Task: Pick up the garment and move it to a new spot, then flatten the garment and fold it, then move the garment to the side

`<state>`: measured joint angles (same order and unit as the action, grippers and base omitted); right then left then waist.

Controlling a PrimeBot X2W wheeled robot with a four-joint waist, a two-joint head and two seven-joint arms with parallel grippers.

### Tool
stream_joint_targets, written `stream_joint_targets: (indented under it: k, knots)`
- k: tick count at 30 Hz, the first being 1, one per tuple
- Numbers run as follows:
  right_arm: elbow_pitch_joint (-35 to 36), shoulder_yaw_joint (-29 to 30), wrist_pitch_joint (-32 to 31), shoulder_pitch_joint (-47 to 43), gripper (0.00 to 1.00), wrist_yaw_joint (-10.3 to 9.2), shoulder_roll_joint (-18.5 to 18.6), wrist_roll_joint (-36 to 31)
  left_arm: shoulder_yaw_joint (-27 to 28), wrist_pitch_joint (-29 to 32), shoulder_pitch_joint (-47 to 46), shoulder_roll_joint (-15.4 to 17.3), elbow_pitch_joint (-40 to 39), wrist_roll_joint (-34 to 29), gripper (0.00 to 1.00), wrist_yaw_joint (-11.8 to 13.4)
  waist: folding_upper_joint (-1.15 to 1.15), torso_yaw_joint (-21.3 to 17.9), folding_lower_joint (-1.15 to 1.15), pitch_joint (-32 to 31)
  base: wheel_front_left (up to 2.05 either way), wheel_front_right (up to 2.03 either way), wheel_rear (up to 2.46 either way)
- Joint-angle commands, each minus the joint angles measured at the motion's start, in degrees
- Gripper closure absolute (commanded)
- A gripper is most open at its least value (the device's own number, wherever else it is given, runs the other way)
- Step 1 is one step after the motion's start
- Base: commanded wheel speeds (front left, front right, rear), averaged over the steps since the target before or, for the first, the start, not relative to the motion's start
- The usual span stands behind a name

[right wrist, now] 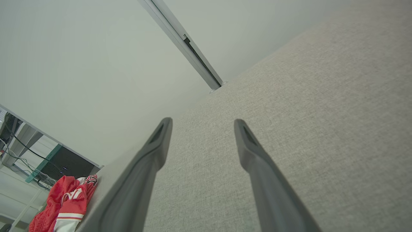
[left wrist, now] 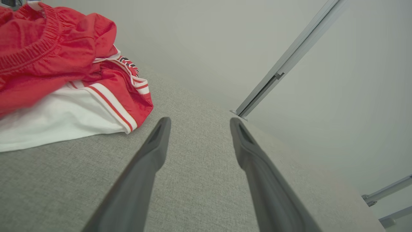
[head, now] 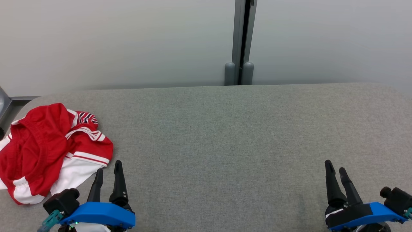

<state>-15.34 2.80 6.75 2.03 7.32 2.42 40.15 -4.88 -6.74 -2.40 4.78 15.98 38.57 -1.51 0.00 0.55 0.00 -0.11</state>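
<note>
The garment (head: pixel 48 151) is a crumpled red and white piece with striped trim, bunched at the far left of the grey table (head: pixel 225 135). My left gripper (head: pixel 108 167) stands open at the lower left, its fingertips just right of the garment's white hem and apart from it. In the left wrist view the garment (left wrist: pixel 64 74) lies to the upper left of the spread fingers (left wrist: pixel 154 151), with bare cloth between them. My right gripper (head: pixel 334 166) stands open at the lower right, far from the garment, which shows small in the right wrist view's corner (right wrist: pixel 67 203).
A pale partition wall with a grey vertical post (head: pixel 239 42) runs along the table's far edge. The table's left end is rounded, with a grey frame (head: pixel 4 103) beyond it. Shelving and cables (right wrist: pixel 19 151) show past the left end.
</note>
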Motion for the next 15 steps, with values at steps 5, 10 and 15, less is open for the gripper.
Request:
stream_joint_targets:
  k: [5, 10, 15]
  knots:
    - [0.5, -0.1, 1.2, -0.2, 0.0, 0.17, 0.5, -4.2, -1.0, -1.2, -0.6, 0.5, 0.0, -4.3, 0.0, 0.5, 0.0, 0.1, 0.0, -0.1, 0.0, 0.0, 0.0]
    - [0.3, -0.1, 1.7, -0.4, 0.0, 0.16, 0.5, -7.1, -1.7, -2.0, -0.5, 0.6, 0.5, -7.3, 0.0, 0.8, 0.0, 0.1, 0.0, -0.1, 0.0, 0.0, 0.0]
    - [0.1, -0.2, 2.4, -0.6, 0.0, 0.17, 0.5, -9.7, -2.4, -2.7, -0.7, 0.8, 0.9, -10.3, 0.0, 1.1, 0.0, 0.2, 0.0, -0.2, 0.0, 0.0, 0.0]
